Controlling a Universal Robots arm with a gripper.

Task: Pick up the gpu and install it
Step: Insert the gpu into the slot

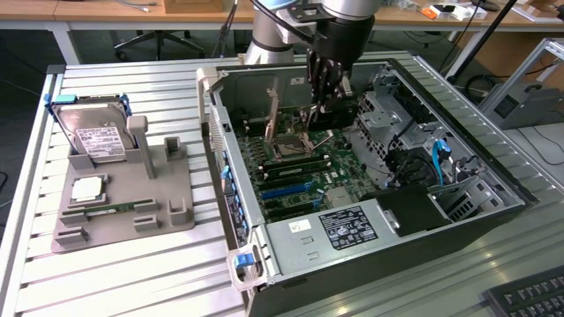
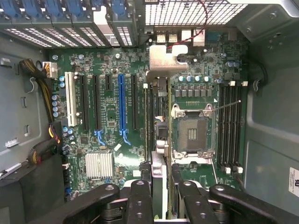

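Note:
My gripper (image 1: 324, 102) reaches down into the open computer case (image 1: 352, 228) and is shut on the gpu (image 1: 333, 117), whose black block hangs just under the fingers above the motherboard. In the wrist view the gpu (image 2: 162, 140) is seen edge-on as a thin strip, with its silver end bracket (image 2: 166, 59) at the far end. It runs back between my fingers (image 2: 140, 198), with the gripper (image 2: 161, 191) closed around it. The card hovers between the expansion slots and the CPU socket (image 2: 193, 133). The long blue slot (image 2: 122, 105) lies bare beside it.
A grey fixture (image 1: 123, 218) at the exterior view's left holds a silver hard drive (image 1: 102, 135), a CPU (image 1: 88, 189) and a RAM stick (image 1: 110, 208). Drive cages and cables (image 1: 423, 158) crowd the case's right side. A keyboard (image 1: 529, 297) sits at the bottom right.

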